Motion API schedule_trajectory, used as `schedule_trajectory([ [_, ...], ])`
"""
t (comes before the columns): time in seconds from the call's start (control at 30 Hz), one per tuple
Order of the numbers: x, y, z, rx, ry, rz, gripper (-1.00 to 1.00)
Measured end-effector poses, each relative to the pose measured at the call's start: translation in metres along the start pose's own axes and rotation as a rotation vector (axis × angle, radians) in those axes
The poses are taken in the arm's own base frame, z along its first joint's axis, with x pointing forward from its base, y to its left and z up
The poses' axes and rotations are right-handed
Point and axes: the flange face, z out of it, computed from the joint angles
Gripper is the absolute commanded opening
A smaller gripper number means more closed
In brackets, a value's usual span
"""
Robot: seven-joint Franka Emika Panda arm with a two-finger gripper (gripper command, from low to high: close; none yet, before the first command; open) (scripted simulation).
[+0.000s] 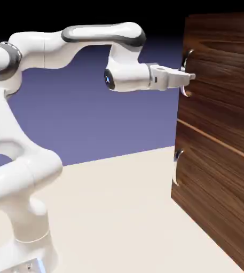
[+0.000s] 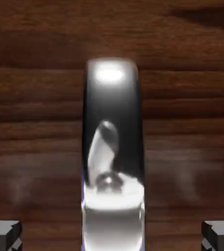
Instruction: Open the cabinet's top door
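Cabinet (image 1: pixel 218 139) stands at the exterior view's right, dark wood, tall and likely heavy enough to stay put under a light pull. Top door (image 1: pixel 225 88) sits above the thin seam, apparently closed; it looks rigid and should swing stiffly as one panel, so the pull will probably need to follow an arc. Gripper (image 2: pixel 112 236) is at the door's edge, jaws wide, a tip on either side of the handle with a gap showing at each. Handle (image 2: pixel 112 147) is curved, smooth, shiny metal: hard, unlikely to be fragile, but perhaps slippery. Best hold is around its bowed middle, both pads square on its sides, before drawing back.
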Motion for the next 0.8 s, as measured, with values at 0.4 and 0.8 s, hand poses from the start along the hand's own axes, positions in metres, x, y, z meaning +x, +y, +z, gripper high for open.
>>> schedule_trajectory([
  [0.4, 0.022, 0.022, -0.067, 0.121, -0.121, 0.0, -1.0],
  [0.8, 0.065, 0.065, -0.15, 0.29, -0.291, -0.002, -1.0],
])
